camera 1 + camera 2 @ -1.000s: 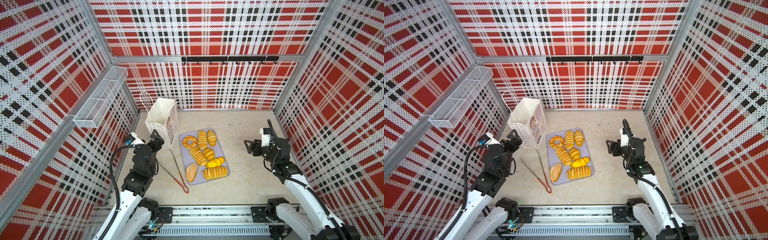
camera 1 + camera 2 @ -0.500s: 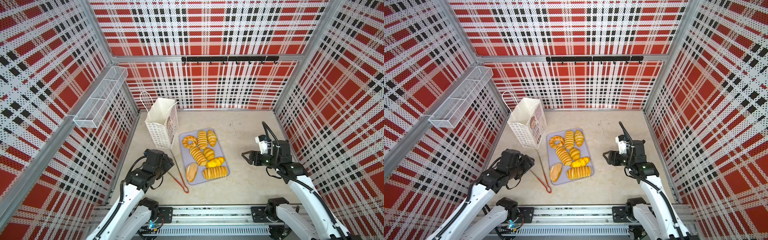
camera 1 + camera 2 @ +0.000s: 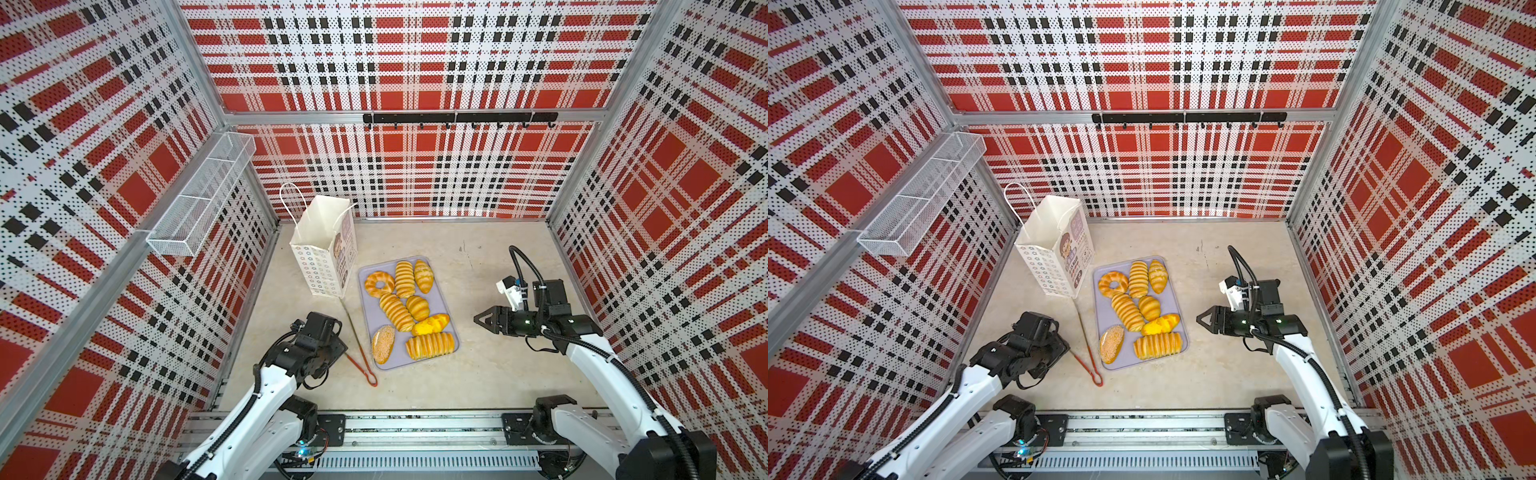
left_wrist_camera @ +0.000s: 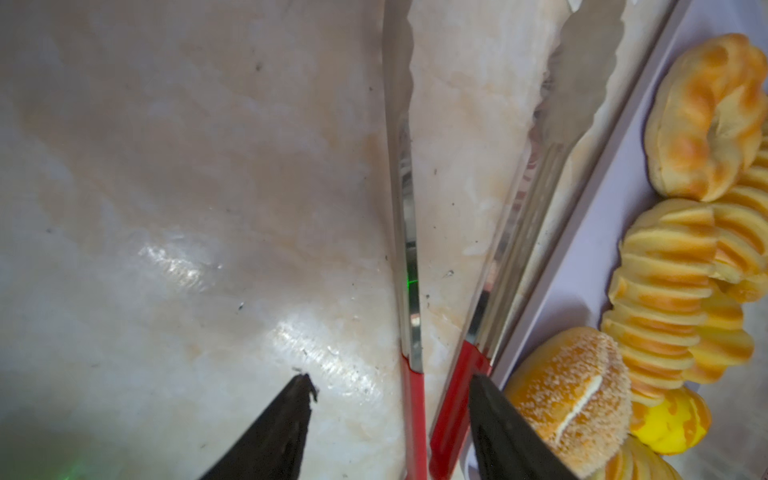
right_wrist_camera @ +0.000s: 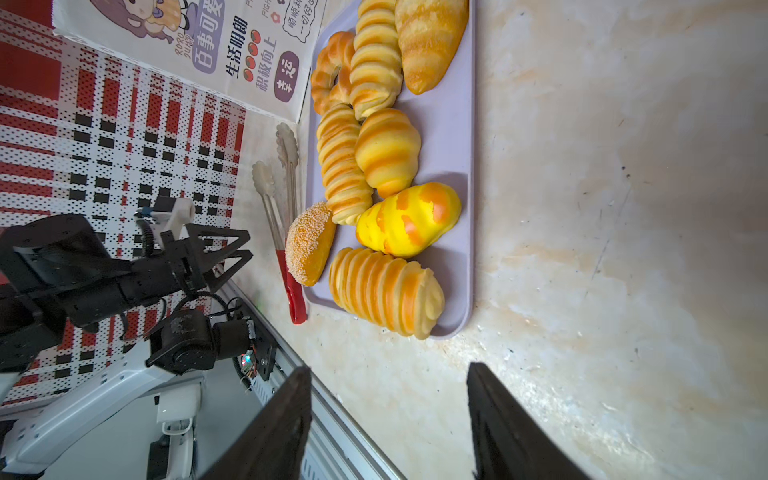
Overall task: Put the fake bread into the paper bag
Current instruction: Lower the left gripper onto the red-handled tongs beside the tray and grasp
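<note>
Surface: beige marbled tabletop (image 3: 478, 374).
Fake bread (image 3: 397, 311): eight golden toy loaves on lilac tray (image 3: 440, 297), beside upright white paper bag (image 3: 320, 266).
Left gripper (image 4: 390, 378): spread, straddling red-handled metal tongs (image 4: 413, 415).
Right gripper (image 5: 390, 368): spread, empty.

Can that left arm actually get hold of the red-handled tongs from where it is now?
Probably yes: the left gripper is open over the tongs, whose red handles lie between its jaws. Only the tray rim, close beside one finger, might crowd it.
</note>
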Motion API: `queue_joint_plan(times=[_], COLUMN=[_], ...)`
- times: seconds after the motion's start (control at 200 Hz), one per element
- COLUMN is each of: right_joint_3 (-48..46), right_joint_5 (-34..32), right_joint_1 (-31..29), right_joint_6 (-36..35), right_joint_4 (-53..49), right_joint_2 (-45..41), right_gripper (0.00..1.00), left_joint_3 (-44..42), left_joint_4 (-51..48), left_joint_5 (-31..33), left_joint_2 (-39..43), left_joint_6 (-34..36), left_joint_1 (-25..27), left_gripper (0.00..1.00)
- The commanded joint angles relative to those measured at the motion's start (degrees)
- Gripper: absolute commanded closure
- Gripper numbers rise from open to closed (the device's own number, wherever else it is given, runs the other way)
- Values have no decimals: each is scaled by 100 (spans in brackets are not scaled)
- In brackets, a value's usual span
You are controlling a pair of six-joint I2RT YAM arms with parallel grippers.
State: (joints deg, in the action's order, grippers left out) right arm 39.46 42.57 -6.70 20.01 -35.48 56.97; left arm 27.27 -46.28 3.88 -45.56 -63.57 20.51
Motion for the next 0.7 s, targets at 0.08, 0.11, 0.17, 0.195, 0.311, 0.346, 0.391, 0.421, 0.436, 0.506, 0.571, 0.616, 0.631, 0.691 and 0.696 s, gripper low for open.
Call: queue_joint_plan(times=[0.08,0.11,0.17,0.195,0.311,0.346,0.391,0.421,0.436,0.506,0.571,0.616,0.631,0.691,0.696], right_joint_3=[-70,-79,-97,-104,-109,-108,-111,-106,-110,-114,-131,-140,-147,-155,-152], right_joint_5=[190,161,147,148,147,130,122,120,116,108,79,53,51,46,44], right_joint_1=[-24,-26,-25,-25,-28,-26,-33,-29,-33,-31,-31,-27,-29,-35,-30], right_joint_6=[-24,-28,-13,-2,3,0,-1,2,-5,-2,0,3,1,2,-2], right_joint_4=[259,271,295,301,325,323,326,329,331,349,362,375,384,398,396], right_joint_2=[16,20,41,53,102,105,104,108,109,112,114,113,113,113,113], right_gripper=[38,38,38,38,39,39,39,39,39,39,39,39,39,39,39], left_joint_3=[-322,-362,-412,-436,-507,-503,-507,-517,-522,-553,-588,-607,-617,-656,-658], left_joint_4=[460,538,759,853,1166,1220,1292,1362,1384,1499,1610,1691,1712,1785,1787], left_joint_5=[103,91,78,74,48,58,39,27,30,42,35,35,43,37,31], left_joint_2=[-41,-60,-87,-105,-251,-302,-365,-397,-415,-498,-582,-652,-674,-770,-779], left_joint_6=[-160,-174,-190,-202,-229,-222,-203,-176,-163,-131,-101,-66,-58,-42,-46], left_joint_1=[82,84,83,80,80,84,84,84,84,82,81,79,76,80,78], left_gripper=[37,38,42,43,45,45,45,45,45,48,53,57,59,63,64])
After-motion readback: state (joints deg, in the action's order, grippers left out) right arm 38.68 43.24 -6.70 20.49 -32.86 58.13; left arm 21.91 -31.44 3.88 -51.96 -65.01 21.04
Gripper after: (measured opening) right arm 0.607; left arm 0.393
